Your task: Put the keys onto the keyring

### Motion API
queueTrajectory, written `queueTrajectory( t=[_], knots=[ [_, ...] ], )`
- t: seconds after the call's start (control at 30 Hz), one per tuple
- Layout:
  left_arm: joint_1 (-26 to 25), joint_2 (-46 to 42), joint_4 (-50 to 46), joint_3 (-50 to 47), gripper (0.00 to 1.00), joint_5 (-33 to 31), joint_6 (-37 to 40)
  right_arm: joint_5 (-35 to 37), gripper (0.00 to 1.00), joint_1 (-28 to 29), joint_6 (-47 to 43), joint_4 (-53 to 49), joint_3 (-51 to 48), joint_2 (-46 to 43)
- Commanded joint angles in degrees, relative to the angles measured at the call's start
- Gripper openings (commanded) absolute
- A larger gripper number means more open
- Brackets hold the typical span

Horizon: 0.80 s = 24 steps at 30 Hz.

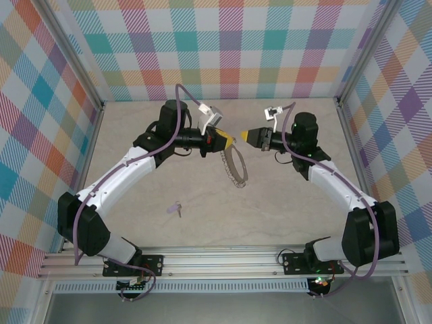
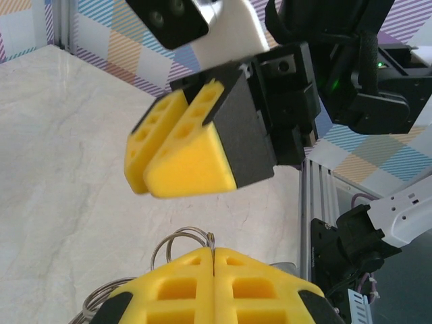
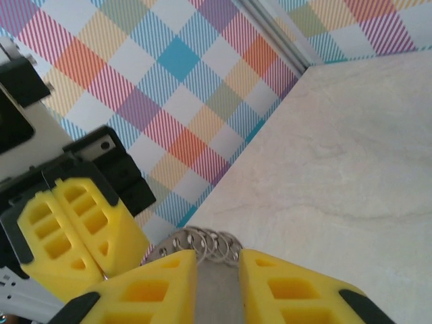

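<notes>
The keyring point(image 1: 236, 169) is a silvery knobbly loop hanging above the table from my left gripper point(image 1: 228, 140). In the left wrist view the left gripper point(image 2: 213, 260) is shut on a thin wire ring of the keyring point(image 2: 177, 237). My right gripper point(image 1: 243, 136) faces it tip to tip, a short way off. In the right wrist view the right gripper point(image 3: 219, 260) has its fingers slightly parted. The keyring's point(image 3: 206, 241) small rings lie just past its tips, and grey shows through the gap. The lilac key point(image 1: 177, 209) lies on the table, nearer the left arm.
Checked walls point(image 1: 229, 47) close the back and both sides. An aluminium rail point(image 1: 223, 260) runs along the near edge at the arm bases. The pale marbled tabletop point(image 1: 283, 202) spreads below both grippers.
</notes>
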Motion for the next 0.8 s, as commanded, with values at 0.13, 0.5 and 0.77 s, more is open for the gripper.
queueTrajectory(
  t=[0.13,0.5,0.77],
  knots=[
    [-0.4,-1.4,2.5,0.6,0.0,2.5,0.4,-3.0,0.16,3.2,-0.3,2.3,-0.9,-2.7],
    [-0.4,-0.9,1.4,0.6,0.0,4.9,0.4,1.4,0.1,3.5,-1.4,1.4,2.6,-3.9],
    [-0.4,-0.8,2.0,0.8,0.0,4.9,0.2,3.9,0.11,1.5,0.2,2.6,-1.5,-8.0]
  ],
)
